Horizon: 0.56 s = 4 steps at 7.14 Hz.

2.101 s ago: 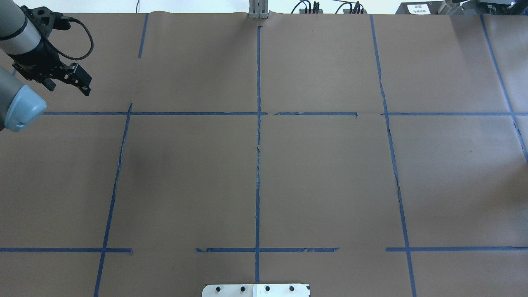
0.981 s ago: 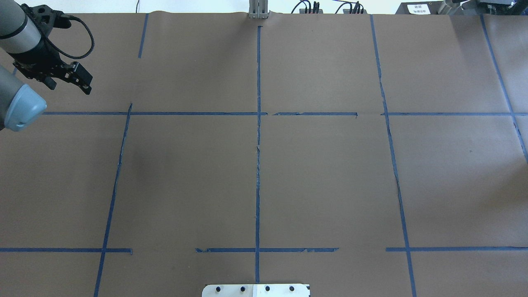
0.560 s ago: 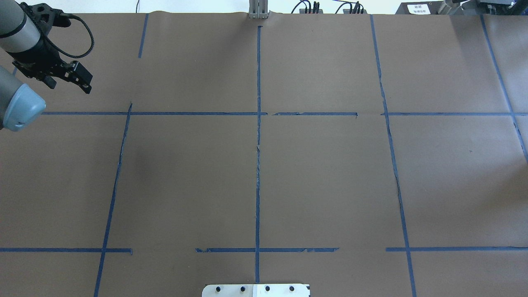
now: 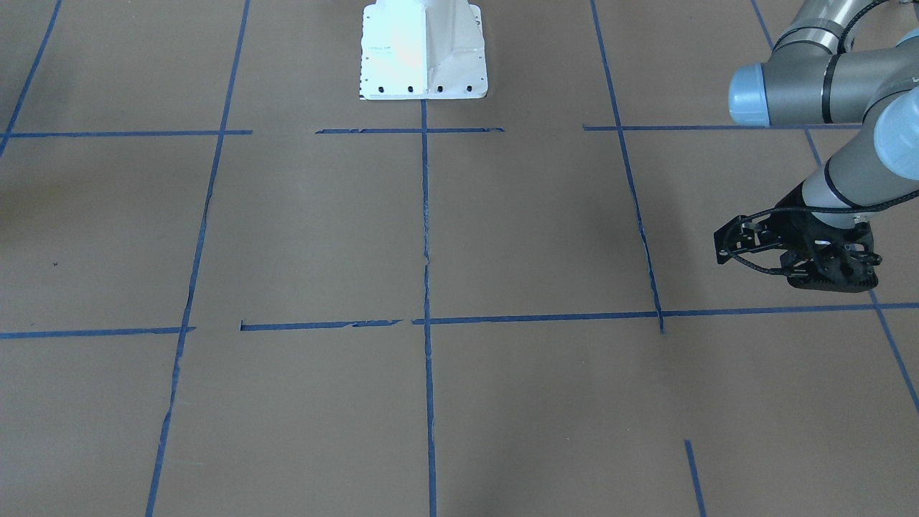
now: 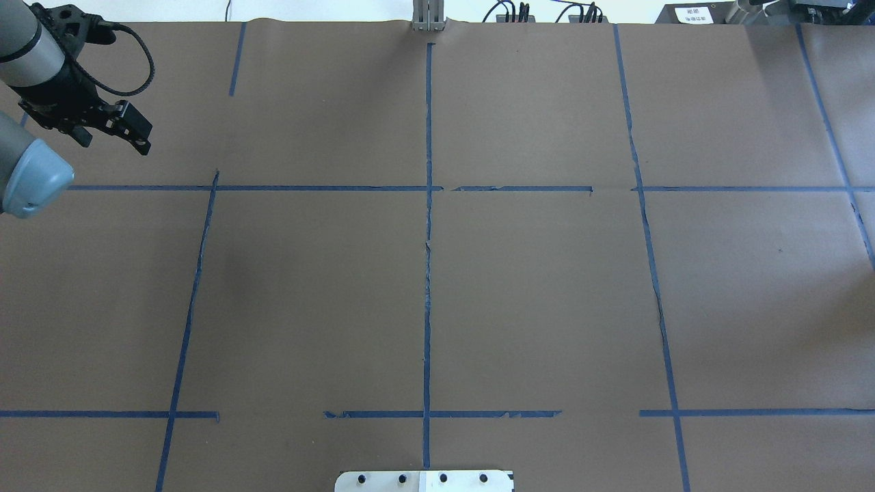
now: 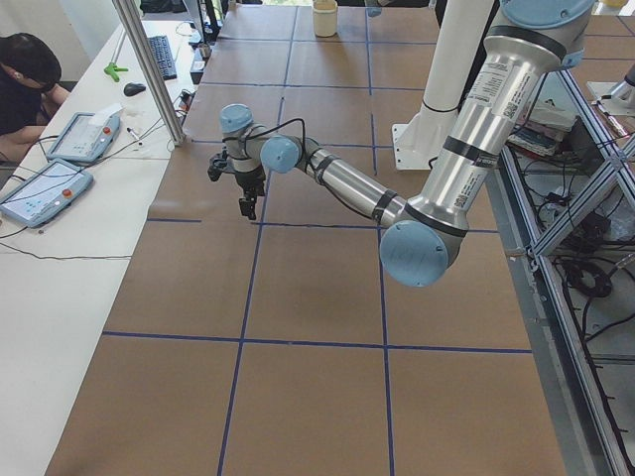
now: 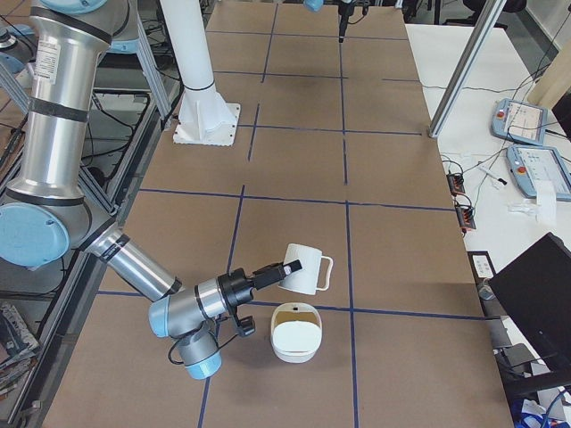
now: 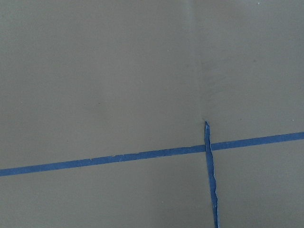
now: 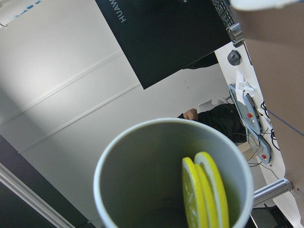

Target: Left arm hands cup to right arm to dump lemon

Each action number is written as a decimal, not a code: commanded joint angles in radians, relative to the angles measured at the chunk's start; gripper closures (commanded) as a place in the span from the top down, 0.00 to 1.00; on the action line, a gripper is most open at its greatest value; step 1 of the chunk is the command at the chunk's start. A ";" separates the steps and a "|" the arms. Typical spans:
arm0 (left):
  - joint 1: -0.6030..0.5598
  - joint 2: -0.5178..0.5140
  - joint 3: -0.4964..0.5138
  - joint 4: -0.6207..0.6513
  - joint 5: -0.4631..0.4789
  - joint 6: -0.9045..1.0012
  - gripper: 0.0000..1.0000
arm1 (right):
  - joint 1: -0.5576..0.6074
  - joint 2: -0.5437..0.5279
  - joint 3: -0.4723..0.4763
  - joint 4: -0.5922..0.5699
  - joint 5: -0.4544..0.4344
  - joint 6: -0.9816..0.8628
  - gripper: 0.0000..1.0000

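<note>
The white cup with a squarish handle hangs tilted in the air at the table's right end. My right gripper is shut on it, just above a white bowl. The right wrist view looks into the cup's grey inside, where three lemon slices lean against the wall. My left gripper is open and empty, low over the table at the far left. It also shows in the front view and the left view. The overhead view shows neither the cup nor the right arm.
Brown paper with blue tape lines covers the table. The robot's white base stands at the near edge. An operators' bench with teach pendants runs along the far side. A dark laptop stands on the far side near the right end.
My left gripper has crept slightly toward the table's far-left corner. Nothing else in the overhead view has changed.
</note>
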 commanded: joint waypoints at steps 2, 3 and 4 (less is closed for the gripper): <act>0.001 0.002 0.000 0.000 0.000 0.000 1.00 | -0.001 0.001 0.000 0.002 -0.044 0.082 0.09; 0.001 0.002 0.000 0.000 0.000 0.000 1.00 | -0.002 0.002 0.001 0.002 -0.054 0.115 0.09; 0.001 0.004 0.000 0.000 0.000 0.000 1.00 | 0.000 0.007 0.001 0.001 -0.069 0.141 0.10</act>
